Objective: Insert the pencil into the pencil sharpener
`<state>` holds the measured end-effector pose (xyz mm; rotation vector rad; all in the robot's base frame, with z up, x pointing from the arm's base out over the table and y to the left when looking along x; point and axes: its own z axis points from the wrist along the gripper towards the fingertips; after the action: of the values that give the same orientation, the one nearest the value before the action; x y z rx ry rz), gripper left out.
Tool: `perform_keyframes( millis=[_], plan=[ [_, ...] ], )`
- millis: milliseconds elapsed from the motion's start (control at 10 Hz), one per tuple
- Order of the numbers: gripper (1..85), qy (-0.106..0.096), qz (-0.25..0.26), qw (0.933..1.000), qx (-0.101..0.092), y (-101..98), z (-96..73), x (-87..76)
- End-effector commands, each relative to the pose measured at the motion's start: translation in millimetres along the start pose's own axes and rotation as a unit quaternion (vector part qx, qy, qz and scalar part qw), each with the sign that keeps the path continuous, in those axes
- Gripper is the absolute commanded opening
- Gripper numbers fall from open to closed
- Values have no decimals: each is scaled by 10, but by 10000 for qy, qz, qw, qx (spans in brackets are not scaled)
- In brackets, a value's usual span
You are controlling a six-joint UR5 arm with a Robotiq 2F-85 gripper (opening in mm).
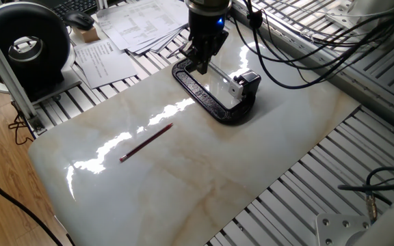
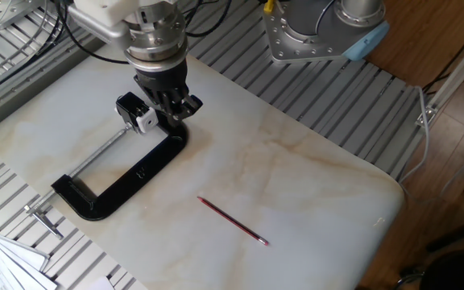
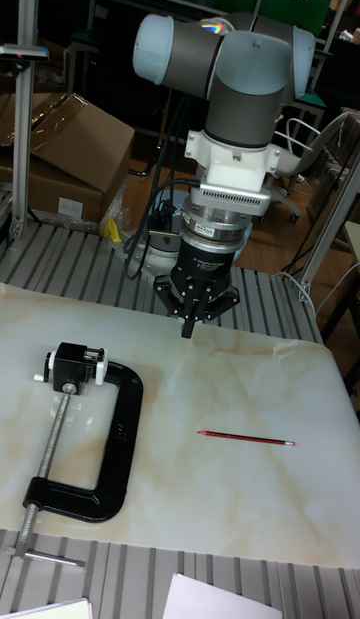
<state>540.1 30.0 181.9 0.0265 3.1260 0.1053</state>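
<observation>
The dark-red pencil (image 1: 147, 143) (image 2: 233, 221) (image 3: 245, 439) lies flat on the pale marble board, alone and well away from the arm. The pencil sharpener (image 1: 245, 82) (image 2: 135, 113) (image 3: 75, 364), a small black block with a white face, sits at the jaw end of the black clamp. My gripper (image 1: 200, 65) (image 2: 171, 109) (image 3: 188, 329) hangs point-down above the board close to the clamp, its fingers pressed together with nothing between them. It touches neither the pencil nor the sharpener.
The black C-shaped clamp (image 1: 207, 99) (image 2: 131, 177) (image 3: 115, 449) lies flat with its screw rod running along it. Papers (image 1: 135, 24) and a black round spool (image 1: 26, 48) sit beyond the board's edge. The arm's base (image 2: 321, 28) stands at the far side.
</observation>
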Motion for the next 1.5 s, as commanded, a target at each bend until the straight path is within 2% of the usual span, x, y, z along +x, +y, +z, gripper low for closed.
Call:
perform_keyframes(
  millis=[0, 100, 200, 300, 400, 500, 600, 700, 900, 1000, 1100, 1200, 1400],
  plan=[
    [17, 20, 98, 9999, -59, 33, 7, 20],
    [17, 110, 37, 9999, 42, -20, 7, 68],
    [17, 151, 60, 9998, -80, 44, 6, 89],
    [17, 310, 161, 9994, -27, 19, 3, 171],
    [17, 322, 325, 9986, -274, 150, -2, 173],
    [17, 179, 167, 9994, -238, 127, 3, 101],
    [17, 74, -132, 9999, -83, 44, 7, 50],
    [30, 52, -285, 9996, -45, 25, 7, 38],
    [257, -57, -498, 9972, -556, 414, 5, -58],
    [303, -123, -515, 9965, -645, 629, 59, -141],
    [303, -137, -650, 9967, -467, 714, 122, -177],
    [300, -127, -891, 9955, -311, 667, 135, -182],
    [297, 63, -1521, 9881, -229, 613, 138, -81]
  ],
)
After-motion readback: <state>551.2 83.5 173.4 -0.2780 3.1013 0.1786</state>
